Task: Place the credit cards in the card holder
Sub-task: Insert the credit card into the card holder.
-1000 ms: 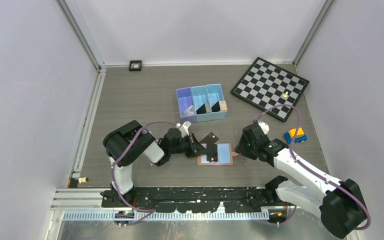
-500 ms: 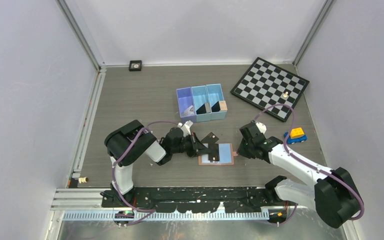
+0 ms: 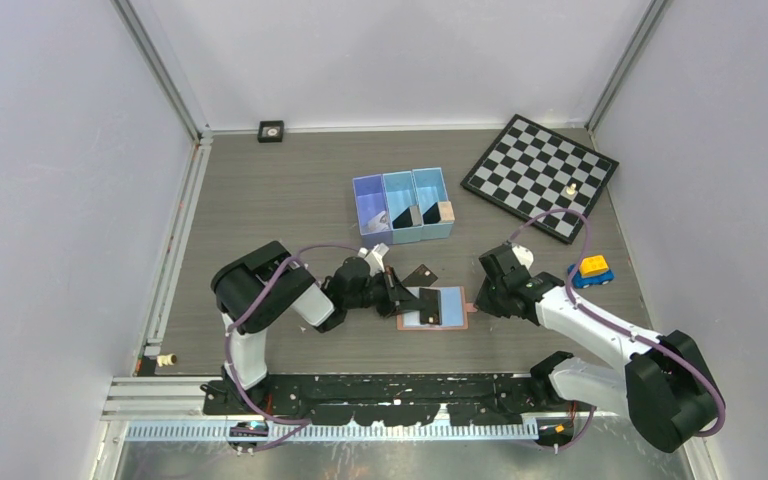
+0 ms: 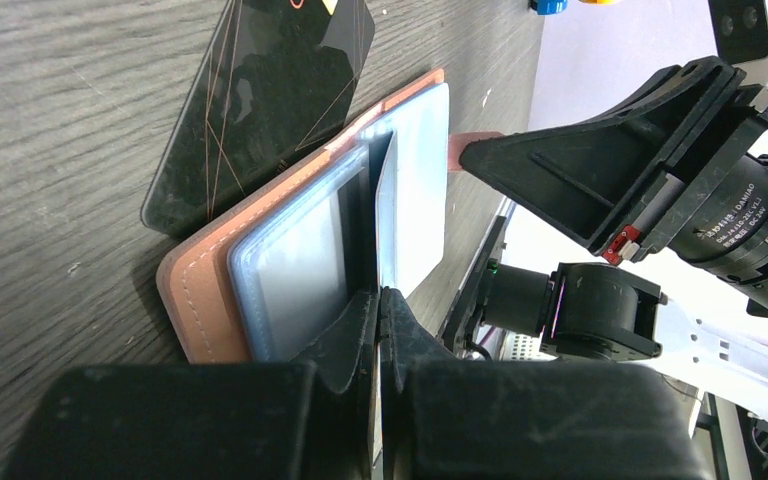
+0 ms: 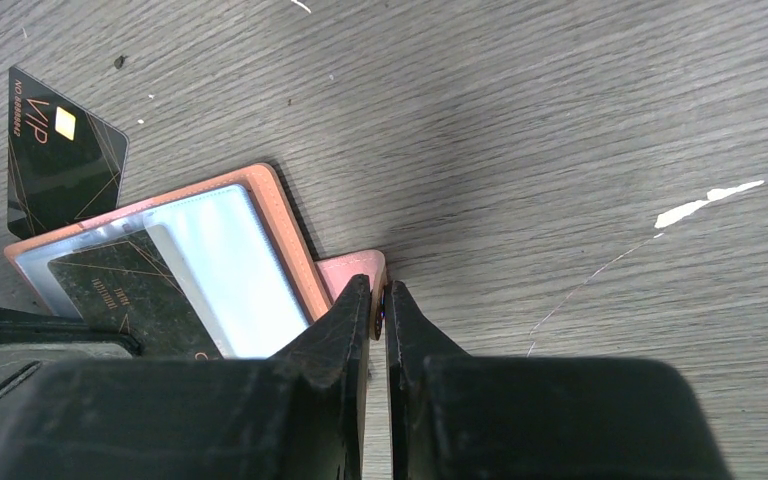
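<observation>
The card holder (image 3: 450,308) lies open on the table, salmon-tan outside (image 4: 200,300) with a light blue lining (image 5: 225,265). My left gripper (image 3: 398,300) (image 4: 380,295) is shut on a black credit card (image 5: 125,290), held edge-on with its far end inside the holder's clear sleeve. A second black credit card (image 3: 420,275) (image 4: 270,100) (image 5: 60,165) lies flat on the table, partly under the holder's far edge. My right gripper (image 3: 482,302) (image 5: 380,292) is shut on the holder's snap tab (image 5: 352,272) at its right side.
A three-compartment blue bin (image 3: 405,190) stands behind the holder, with dark cards and a small tan block (image 3: 447,211) inside. A chessboard (image 3: 540,175) lies at the back right. A yellow and blue toy (image 3: 590,270) sits right of my right arm.
My right arm has come down slightly, and its gripper stays on the snap tab. My left gripper has edged slightly right with the card.
</observation>
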Robot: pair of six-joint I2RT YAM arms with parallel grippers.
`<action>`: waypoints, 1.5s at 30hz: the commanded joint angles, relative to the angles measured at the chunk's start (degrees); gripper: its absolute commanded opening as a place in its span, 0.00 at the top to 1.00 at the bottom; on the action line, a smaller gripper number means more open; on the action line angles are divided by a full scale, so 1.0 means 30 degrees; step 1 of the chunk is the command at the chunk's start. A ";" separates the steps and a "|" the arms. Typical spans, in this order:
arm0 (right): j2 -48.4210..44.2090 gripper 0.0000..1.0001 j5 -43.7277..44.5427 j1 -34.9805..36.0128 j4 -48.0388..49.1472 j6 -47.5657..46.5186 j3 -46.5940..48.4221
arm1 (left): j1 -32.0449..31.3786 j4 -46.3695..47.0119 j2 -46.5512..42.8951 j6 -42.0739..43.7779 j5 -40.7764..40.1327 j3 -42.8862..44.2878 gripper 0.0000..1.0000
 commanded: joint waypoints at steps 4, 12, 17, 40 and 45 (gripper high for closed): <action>-0.0107 0.91 0.0053 -0.0035 0.0659 0.0360 -0.0104 | -0.0218 0.0399 0.0414 -0.0195 -0.0431 -0.0122 1.00; -0.0184 0.92 -0.0153 0.0004 0.0702 0.0490 -0.0224 | -0.0600 0.0879 0.1111 -0.0278 -0.0691 0.0499 1.00; -0.0208 0.92 -0.0303 -0.0020 0.0935 0.0665 -0.0341 | -0.0845 0.0460 0.1429 -0.0141 -0.0836 0.1020 1.00; -0.0875 0.99 0.0309 -0.0016 0.0805 0.0752 -0.0551 | -0.2012 -0.9122 -0.0606 0.3899 -0.3332 0.3938 0.83; -0.1043 1.00 0.0706 -0.0032 0.0434 0.0649 -0.0518 | -0.2146 -1.1945 -0.1428 0.5339 -0.3456 0.4965 0.73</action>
